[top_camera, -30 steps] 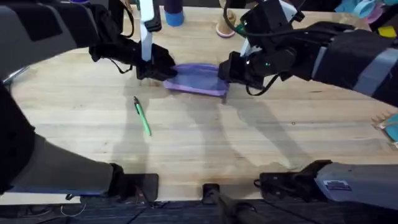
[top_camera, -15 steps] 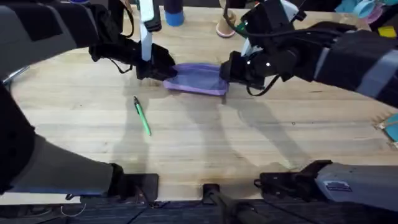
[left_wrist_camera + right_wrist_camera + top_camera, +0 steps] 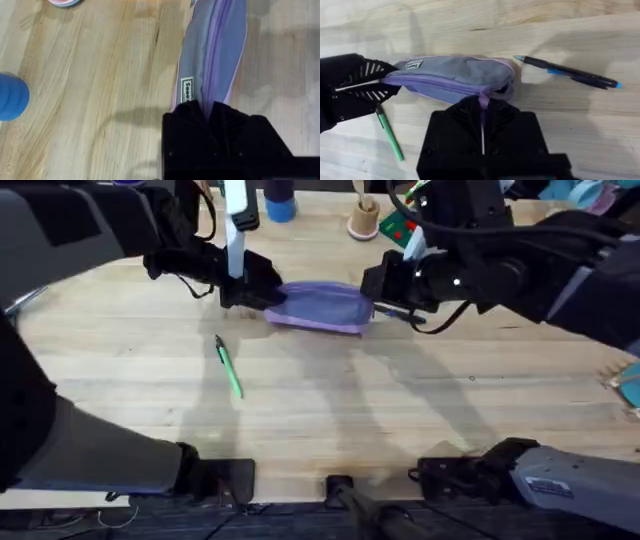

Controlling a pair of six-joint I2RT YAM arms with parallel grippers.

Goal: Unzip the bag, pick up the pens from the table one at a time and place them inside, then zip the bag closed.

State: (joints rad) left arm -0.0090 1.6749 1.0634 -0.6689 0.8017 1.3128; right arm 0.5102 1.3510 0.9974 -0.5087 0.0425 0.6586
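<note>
The lavender and grey-blue bag (image 3: 322, 306) lies at the table's (image 3: 330, 410) far middle with its zipper running lengthwise. My left gripper (image 3: 262, 293) is shut on the bag's left end (image 3: 212, 50), fingers (image 3: 192, 120) pinching the fabric. My right gripper (image 3: 380, 288) is at the right end, shut on the zipper pull (image 3: 483, 101); a small dark gap shows beside the pull. The green pen (image 3: 229, 366) lies on the table in front of the left gripper, also seen as the green pen (image 3: 390, 136). The dark pen (image 3: 567, 73) lies just beyond the bag's right end.
A blue bottle (image 3: 280, 202) and a small wooden cup (image 3: 363, 218) stand behind the bag, with a red and green box (image 3: 400, 228) beside them. Teal items (image 3: 630, 385) sit at the right edge. The near half of the table is bare wood.
My right gripper has shifted a little to the right with the zipper pull, the bag's right end staying about where it was. The left gripper and green pen have not moved.
</note>
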